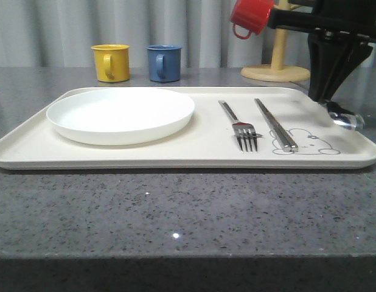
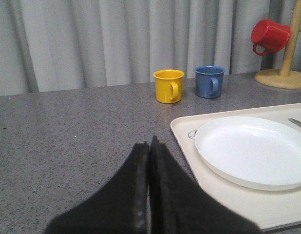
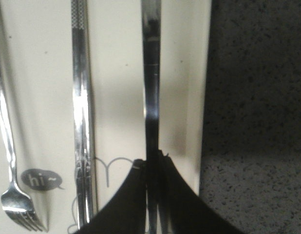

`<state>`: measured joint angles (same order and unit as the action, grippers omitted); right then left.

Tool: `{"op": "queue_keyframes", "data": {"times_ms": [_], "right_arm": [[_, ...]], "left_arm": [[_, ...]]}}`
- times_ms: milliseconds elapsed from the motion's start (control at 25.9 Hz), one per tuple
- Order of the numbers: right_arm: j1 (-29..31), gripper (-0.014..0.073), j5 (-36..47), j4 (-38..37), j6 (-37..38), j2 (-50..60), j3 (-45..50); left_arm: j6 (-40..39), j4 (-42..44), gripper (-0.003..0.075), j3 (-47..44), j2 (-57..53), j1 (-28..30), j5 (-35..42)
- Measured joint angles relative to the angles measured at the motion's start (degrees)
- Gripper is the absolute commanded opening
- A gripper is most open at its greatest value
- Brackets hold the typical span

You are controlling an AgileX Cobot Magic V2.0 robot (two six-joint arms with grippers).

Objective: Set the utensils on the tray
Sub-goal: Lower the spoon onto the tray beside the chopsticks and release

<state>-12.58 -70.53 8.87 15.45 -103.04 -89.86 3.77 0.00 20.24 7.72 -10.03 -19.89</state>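
Observation:
The cream tray (image 1: 176, 155) lies across the table with a silver fork (image 1: 241, 128) and a pair of chopsticks (image 1: 275, 125) lying on its right half. My right gripper (image 1: 325, 100) is over the tray's right end, shut on the spoon (image 1: 347, 120), whose bowl sits low by the rim; contact with the tray cannot be told. In the right wrist view the spoon handle (image 3: 151, 73) runs out from the right gripper (image 3: 153, 158), beside the chopsticks (image 3: 81, 97) and fork (image 3: 9, 146). My left gripper (image 2: 150, 144) is shut and holds nothing, over bare table left of the tray (image 2: 189, 146).
A white round plate (image 1: 120, 114) fills the tray's left half. Behind the tray stand a yellow mug (image 1: 111, 62) and a blue mug (image 1: 164, 62). A red mug (image 1: 251, 16) hangs on a wooden mug tree (image 1: 277, 67) at the back right.

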Motion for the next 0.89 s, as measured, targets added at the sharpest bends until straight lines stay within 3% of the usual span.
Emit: {"op": "queue_keyframes", "data": {"times_ms": [463, 733, 887], "right_arm": [[0.0, -0.0059, 0.3, 0.0, 0.84, -3.82, 0.0], [0.0, 0.0154, 0.35, 0.0, 0.88, -3.82, 0.0], [0.0, 0.021, 0.35, 0.0, 0.88, -3.82, 0.0]], "left_arm": [[0.0, 0.0, -0.0019, 0.0, 0.0, 0.0, 0.0], [0.0, 0.0, -0.0019, 0.0, 0.0, 0.0, 0.0], [0.0, 0.0, -0.0019, 0.0, 0.0, 0.0, 0.0]]}}
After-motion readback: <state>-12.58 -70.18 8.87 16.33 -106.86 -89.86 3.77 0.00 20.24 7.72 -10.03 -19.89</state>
